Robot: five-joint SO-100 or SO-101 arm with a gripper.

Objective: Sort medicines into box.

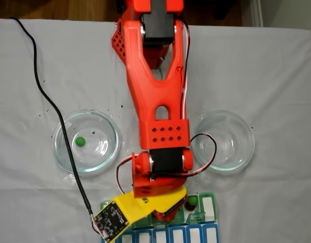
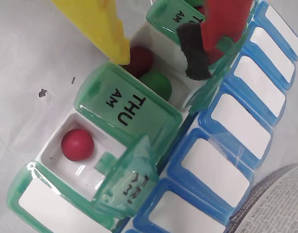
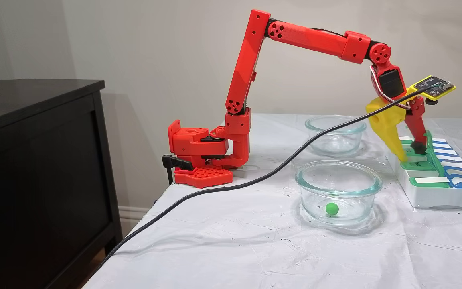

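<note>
Hanging over the box [image 2: 139,145], the gripper [image 2: 158,60] has its yellow finger [image 2: 98,26] and red finger [image 2: 222,24] spread apart, holding nothing, their tips over an open compartment. That compartment holds a dark red ball [image 2: 139,59] touching a green ball [image 2: 156,83]. Beside it sits a shut green translucent lid marked THU AM [image 2: 124,108], and past that lid another open compartment holds a single red ball [image 2: 77,144], its lid [image 2: 132,182] tipped up. A row of blue-and-white lids [image 2: 236,121] runs along the green row, touching it.

In a fixed view from above, the box [image 1: 208,210] lies at the bottom edge of the table, its long axis running left to right, with a green ball [image 1: 192,201] visible just right of the gripper [image 1: 173,207]. A glass dish [image 1: 86,142] on the left holds one green ball [image 1: 80,141]; the dish on the right [image 1: 222,140] stands well apart from it, the arm between them. A black cable [image 1: 49,106] crosses the left dish's rim.

In the side fixed view the box [image 3: 439,188] sits near the right frame edge, with bare white cloth [image 3: 235,241] open in front of the dishes, and the green ball [image 3: 331,208] rests on the near dish's floor.
</note>
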